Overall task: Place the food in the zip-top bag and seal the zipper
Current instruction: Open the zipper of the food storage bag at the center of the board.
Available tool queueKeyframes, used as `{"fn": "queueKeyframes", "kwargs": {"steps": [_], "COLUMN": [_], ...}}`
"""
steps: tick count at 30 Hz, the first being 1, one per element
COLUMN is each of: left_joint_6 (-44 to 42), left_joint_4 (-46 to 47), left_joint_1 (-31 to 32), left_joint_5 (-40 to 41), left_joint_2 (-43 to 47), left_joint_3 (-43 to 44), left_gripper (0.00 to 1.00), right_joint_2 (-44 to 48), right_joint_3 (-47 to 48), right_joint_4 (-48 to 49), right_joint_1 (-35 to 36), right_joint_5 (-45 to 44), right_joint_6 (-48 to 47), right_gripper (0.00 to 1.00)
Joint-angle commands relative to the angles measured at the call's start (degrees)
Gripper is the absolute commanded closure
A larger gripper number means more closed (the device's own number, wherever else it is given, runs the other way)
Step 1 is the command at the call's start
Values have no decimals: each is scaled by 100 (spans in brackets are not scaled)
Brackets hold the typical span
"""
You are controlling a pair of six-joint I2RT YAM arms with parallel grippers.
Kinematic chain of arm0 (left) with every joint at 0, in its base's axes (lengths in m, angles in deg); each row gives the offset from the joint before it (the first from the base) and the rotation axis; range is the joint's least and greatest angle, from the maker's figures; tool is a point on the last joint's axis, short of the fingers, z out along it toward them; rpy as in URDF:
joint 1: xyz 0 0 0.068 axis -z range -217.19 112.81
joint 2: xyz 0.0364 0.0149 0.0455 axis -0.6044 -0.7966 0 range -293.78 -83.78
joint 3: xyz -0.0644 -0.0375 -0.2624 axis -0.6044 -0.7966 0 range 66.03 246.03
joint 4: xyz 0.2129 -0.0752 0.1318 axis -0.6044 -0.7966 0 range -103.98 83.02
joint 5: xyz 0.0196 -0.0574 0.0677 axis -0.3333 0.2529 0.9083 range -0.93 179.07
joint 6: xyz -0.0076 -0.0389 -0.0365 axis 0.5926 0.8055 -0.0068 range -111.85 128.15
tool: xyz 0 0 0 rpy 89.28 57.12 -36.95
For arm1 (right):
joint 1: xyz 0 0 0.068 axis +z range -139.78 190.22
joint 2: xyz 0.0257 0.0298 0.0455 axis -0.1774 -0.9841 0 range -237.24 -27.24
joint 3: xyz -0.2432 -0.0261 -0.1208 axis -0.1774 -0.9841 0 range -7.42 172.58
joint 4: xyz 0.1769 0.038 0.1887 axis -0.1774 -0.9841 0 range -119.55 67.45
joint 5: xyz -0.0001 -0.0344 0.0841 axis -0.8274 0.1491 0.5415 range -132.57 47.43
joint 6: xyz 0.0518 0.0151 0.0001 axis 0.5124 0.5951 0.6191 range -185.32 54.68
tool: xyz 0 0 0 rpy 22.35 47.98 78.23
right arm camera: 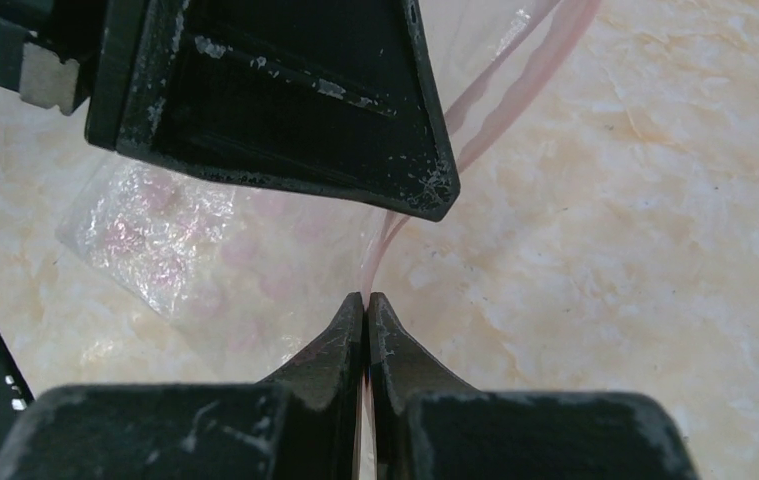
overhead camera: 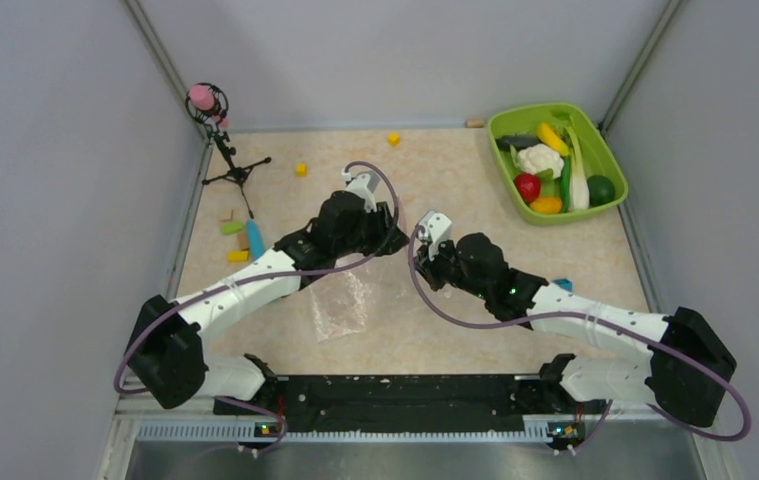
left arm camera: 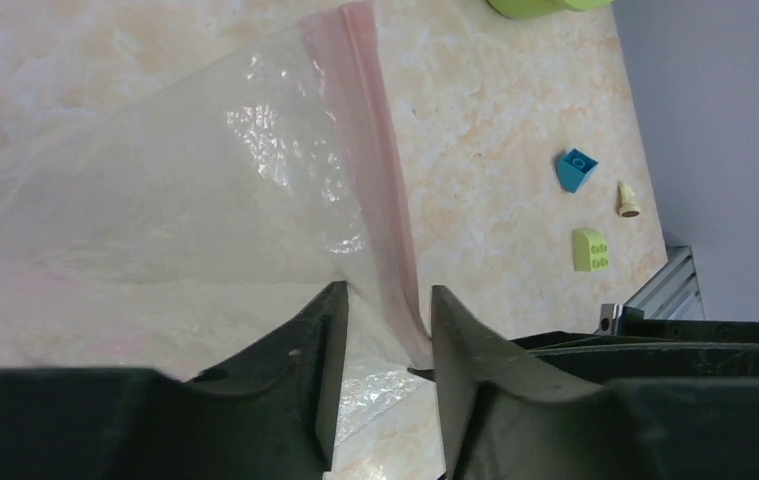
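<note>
The zip-top bag (overhead camera: pixel 340 305) is held up, clear and crinkly, between the arms, its zipper edge well above the table. My right gripper (right arm camera: pixel 366 297) is shut on its pink zipper (right arm camera: pixel 515 95). My left gripper (left arm camera: pixel 388 290) stands open, its jaws on either side of the zipper (left arm camera: pixel 380 170); the strip touches the right finger. In the top view both grippers (overhead camera: pixel 392 232) (overhead camera: pixel 418 245) meet at the bag's upper edge. The food (overhead camera: pixel 553 165), cauliflower, tomato, yellow and green pieces, sits in the lime-green tray (overhead camera: pixel 575 212) at the back right. Nothing shows inside the bag (left arm camera: pixel 185 190).
A small microphone stand (overhead camera: pixel 217 125) is at the back left. Loose blocks lie about: yellow ones (overhead camera: pixel 301 169) (overhead camera: pixel 393 139), a group by the left wall (overhead camera: pixel 238 238), a blue one (left arm camera: pixel 576 168), a lime one (left arm camera: pixel 590 249) and a cream cone (left arm camera: pixel 629 200).
</note>
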Motion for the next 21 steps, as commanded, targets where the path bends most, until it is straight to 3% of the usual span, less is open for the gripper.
{"fn": "queueKeyframes", "kwargs": {"steps": [1,3,9,10,15,18,21], "left_joint_6": [-96,-110,-257,-289,-685,-992,-1097], "left_joint_4": [71,64,190,204,234,361,702], "left_joint_1": [45,45,46,45,51,49,45], "left_joint_5": [26,-67,-95,-68,-175,-470,-753], "left_joint_2": [-145,-203,-67,-27,258,518,763], "left_joint_3": [325,360,245,221,17,-250,-590], "left_gripper": [72,100,100,100,100,100,100], "right_joint_2": [-69,-77,141,208,684,1196,1606], "right_joint_3": [368,382,354,339,396,388,234], "right_joint_4": [238,255,290,259,-289,-598,-655], "right_joint_1": [94,102,103,109,109,95,92], "right_joint_5": [-321,-367,52,138,-479,-1369,-2254], "right_joint_6": [-102,-44,282,362,934,1355,1882], "right_gripper": [100,100,93,89,37,19,14]}}
